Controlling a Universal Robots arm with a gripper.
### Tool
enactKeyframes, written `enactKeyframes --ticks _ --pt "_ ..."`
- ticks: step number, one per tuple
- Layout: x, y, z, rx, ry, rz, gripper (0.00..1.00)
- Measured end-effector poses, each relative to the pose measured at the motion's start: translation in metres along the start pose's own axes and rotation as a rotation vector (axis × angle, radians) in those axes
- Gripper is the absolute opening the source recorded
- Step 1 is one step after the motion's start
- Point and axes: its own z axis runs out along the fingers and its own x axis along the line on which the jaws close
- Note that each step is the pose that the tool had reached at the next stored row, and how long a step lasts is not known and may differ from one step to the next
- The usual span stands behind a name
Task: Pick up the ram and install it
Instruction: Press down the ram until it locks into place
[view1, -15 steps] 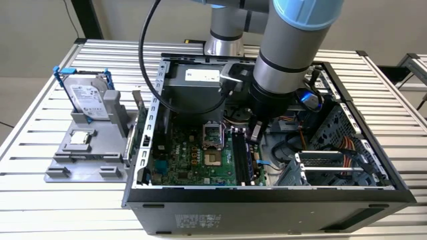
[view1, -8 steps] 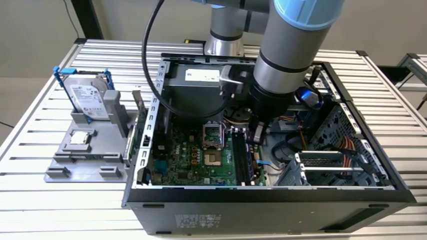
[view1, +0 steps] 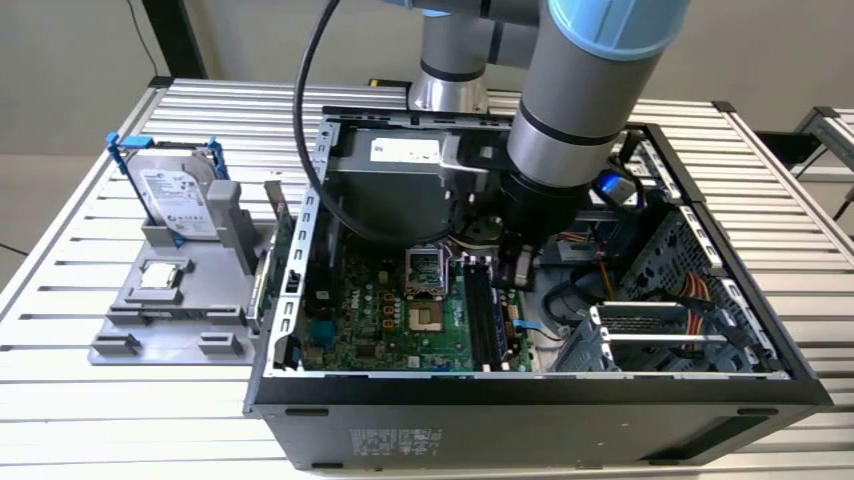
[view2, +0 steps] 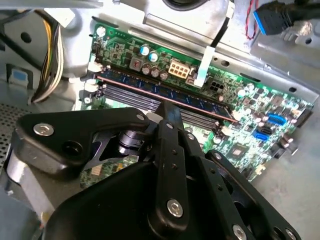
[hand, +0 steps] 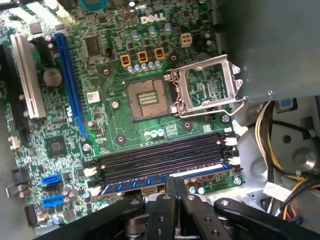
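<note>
**Seating the ram in its slot**

Pressing down looks like the step in hand: the end effector (hand: 172, 192) sits inside the open computer case (view1: 534, 400), its fingers pressed together on the top edge of the ram (hand: 150, 184). The ram lies along the outermost of the four memory slots (hand: 160, 157) on the green motherboard (hand: 115, 115), just beside the three vacant black slots, and appears already down in that slot or very near it. In the second wrist view the same stick (view2: 165, 92) runs between white end latches (view2: 91, 66).

To do this well, I would judge that the push should go straight down, square to the board, with the stick kept upright so both ends sink together. A tilt could jam one end or stress the board. Whether the latches have snapped closed cannot be told here.

On the tabletop (view1: 80, 400), well apart from the case, a grey holder (view1: 174, 310) carries the hard drive (view1: 174, 195) and a small silver chip (view1: 163, 277).
</note>
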Motion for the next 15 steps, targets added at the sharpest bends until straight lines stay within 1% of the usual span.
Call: enactKeyframes --ticks 7,13,15 --pt "0.0000 -0.0002 0.0000 -0.0020 0.0020 -0.102 0.00" --pt "-0.0001 -0.0005 0.0000 -0.0033 0.0034 -0.175 0.00" --pt "-0.0001 -0.0006 0.0000 -0.0036 0.0037 -0.189 0.00"
